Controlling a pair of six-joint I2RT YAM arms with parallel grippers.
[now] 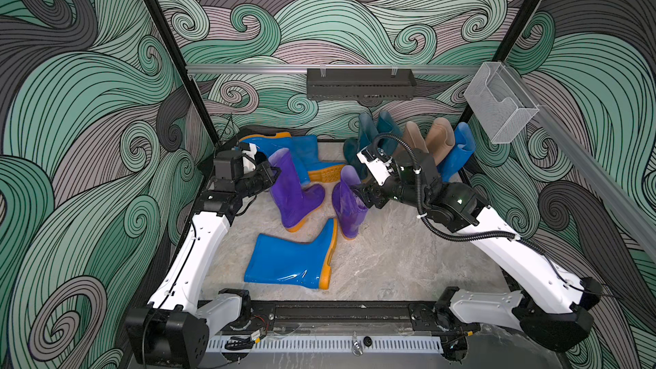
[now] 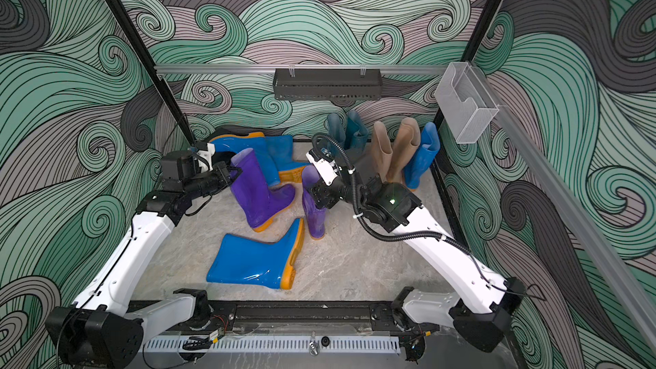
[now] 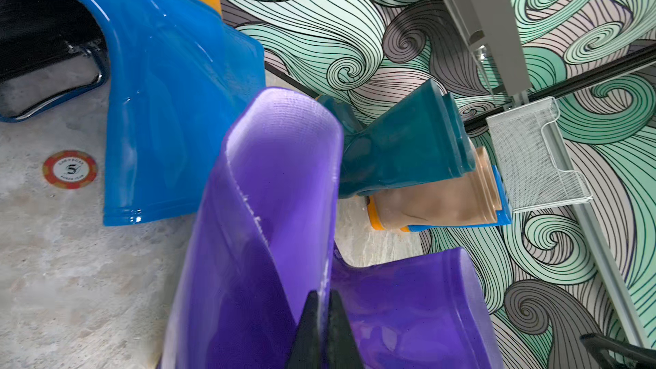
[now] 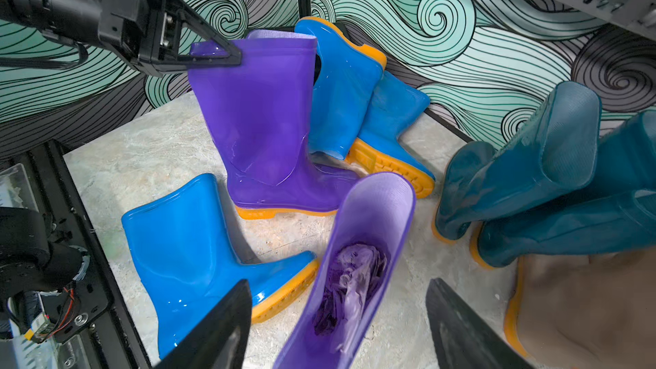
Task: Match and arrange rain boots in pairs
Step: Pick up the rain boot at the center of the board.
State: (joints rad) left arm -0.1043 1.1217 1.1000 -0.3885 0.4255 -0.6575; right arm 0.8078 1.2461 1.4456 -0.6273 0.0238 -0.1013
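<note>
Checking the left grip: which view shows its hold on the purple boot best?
Right wrist view: the left gripper is seen side-on, shut on the rim of the purple boot. Left wrist shows only fingertips pinching the rim; both top views show it small.

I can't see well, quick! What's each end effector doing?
Left end effector: closed on a glossy purple rubber boot, at its rim.
Right end effector: open, holding nothing.

1. Glossy purple boot (image 1: 293, 193) stands centrally on its orange sole; its purple twin (image 1: 349, 207) stands just beside.
2. Blue boot (image 1: 291, 260) lies sideways in front.
3. Two blue boots (image 1: 277, 147) lie heaped back-left.
4. Teal pair (image 1: 365, 127), beige pair (image 1: 440, 136) and fourth blue boot (image 1: 461, 147) stand in a row back-right.
</note>
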